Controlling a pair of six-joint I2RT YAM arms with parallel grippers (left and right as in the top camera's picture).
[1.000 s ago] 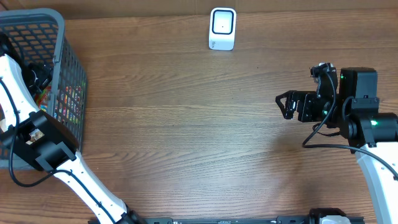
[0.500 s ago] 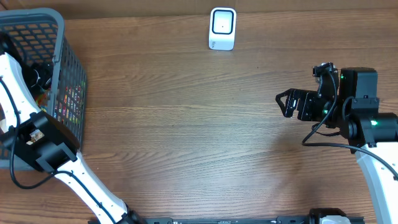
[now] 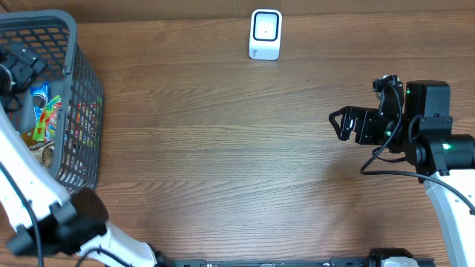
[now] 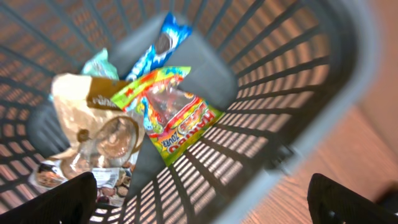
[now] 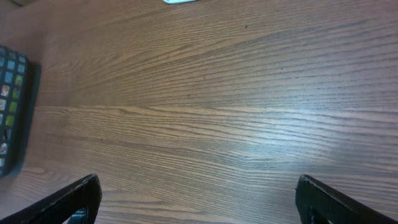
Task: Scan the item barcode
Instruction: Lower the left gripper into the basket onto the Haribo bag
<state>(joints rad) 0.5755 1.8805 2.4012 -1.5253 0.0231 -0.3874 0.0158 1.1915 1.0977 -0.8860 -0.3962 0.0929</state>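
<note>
Tabletop basket (image 4: 351,93) holds candy (image 4: 177,115) beneath left pincer (image 4: 204,202) (agape).

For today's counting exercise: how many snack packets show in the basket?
5: blue biscuit pack, teal packet beside it, gummy bag in the middle, beige bag to its left, printed packet lowest. Others may lie hidden.

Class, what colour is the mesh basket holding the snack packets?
The basket is grey, seen best in the overhead view.
</note>
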